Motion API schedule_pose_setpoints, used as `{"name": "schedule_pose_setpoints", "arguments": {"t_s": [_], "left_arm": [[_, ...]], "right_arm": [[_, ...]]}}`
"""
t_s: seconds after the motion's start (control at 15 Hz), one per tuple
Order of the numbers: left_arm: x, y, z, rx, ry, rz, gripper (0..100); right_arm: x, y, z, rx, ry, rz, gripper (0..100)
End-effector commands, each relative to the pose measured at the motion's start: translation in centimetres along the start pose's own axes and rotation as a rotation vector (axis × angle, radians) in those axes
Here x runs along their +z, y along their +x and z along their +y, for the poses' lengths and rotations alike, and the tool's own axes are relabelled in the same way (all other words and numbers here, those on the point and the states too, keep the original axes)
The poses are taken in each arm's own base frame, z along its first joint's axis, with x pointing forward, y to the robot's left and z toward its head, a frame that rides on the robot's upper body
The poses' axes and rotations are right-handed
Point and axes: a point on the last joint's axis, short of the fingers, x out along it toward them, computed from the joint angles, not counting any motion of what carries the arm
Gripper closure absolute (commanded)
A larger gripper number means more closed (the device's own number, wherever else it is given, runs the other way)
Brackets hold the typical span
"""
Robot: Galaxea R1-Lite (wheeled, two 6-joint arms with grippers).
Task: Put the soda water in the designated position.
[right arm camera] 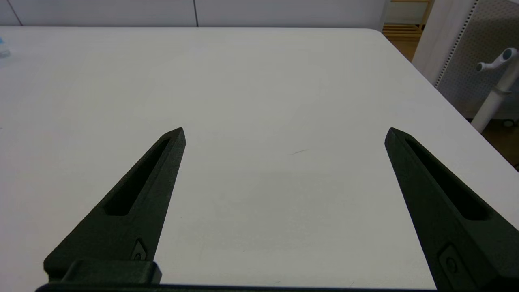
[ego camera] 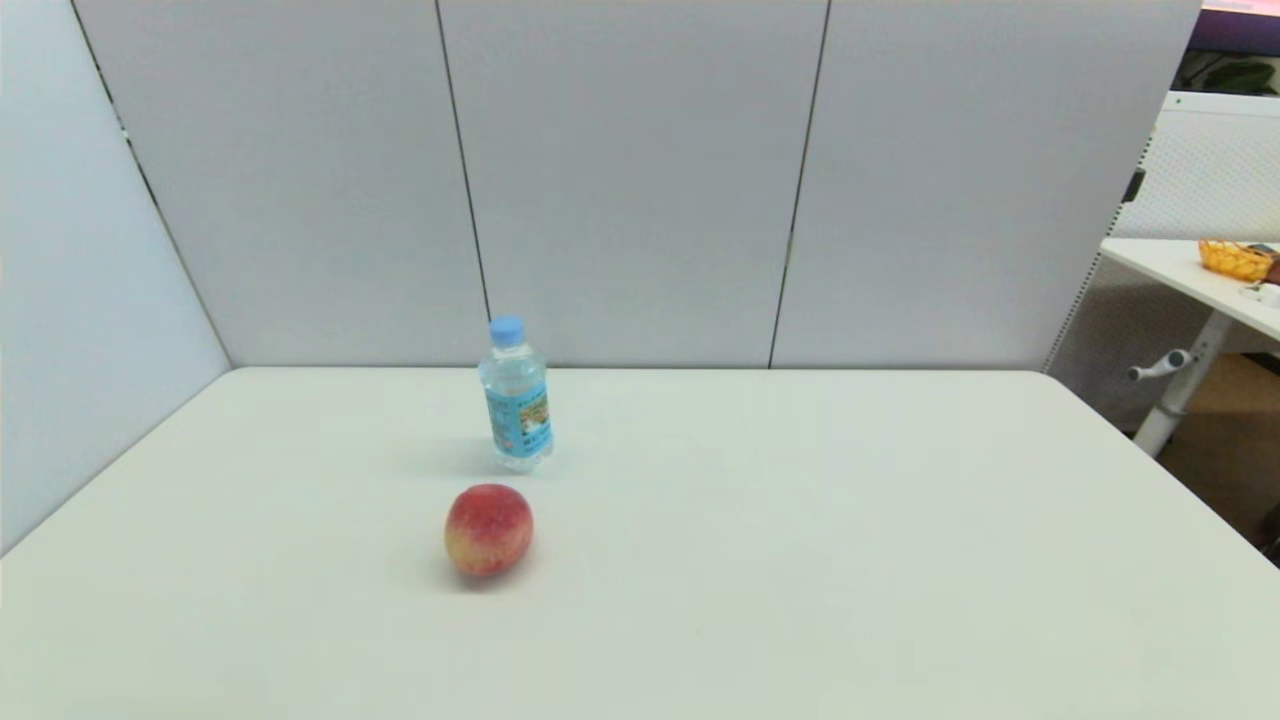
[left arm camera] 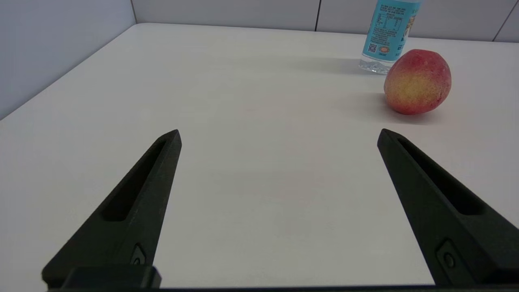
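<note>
Bottle (ego camera: pixel 517 395) upright just behind peach (ego camera: pixel 488 529); likely light, slick, squashy, so grip mid-label. Left gripper (left arm camera: pixel 279 136) & right gripper (right arm camera: pixel 285 134) jaws spread, empty.

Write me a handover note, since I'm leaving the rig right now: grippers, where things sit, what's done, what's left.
Left gripper: open, empty, low over the table, short of the peach.
Right gripper: open, empty, over bare table on the right side.
Soda water: upright, just behind the peach, untouched.
Done: nothing.
Left: grasp the bottle and put it in the designated position; no marked spot is visible.
</note>
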Motion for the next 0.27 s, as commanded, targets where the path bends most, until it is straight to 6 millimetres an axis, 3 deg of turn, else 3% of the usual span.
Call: {"name": "schedule_pose_setpoints", "arguments": {"t_s": [0.07,0.27], "left_arm": [[0.01,0.02,0.00,0.000,-0.001,0.002,0],[0.01,0.02,0.00,0.000,-0.001,0.002,0]], "right_arm": [[0.00,0.00,0.00,0.000,0.001,0.000,0],[0.00,0.00,0.00,0.000,-0.001,0.000,0]]}}
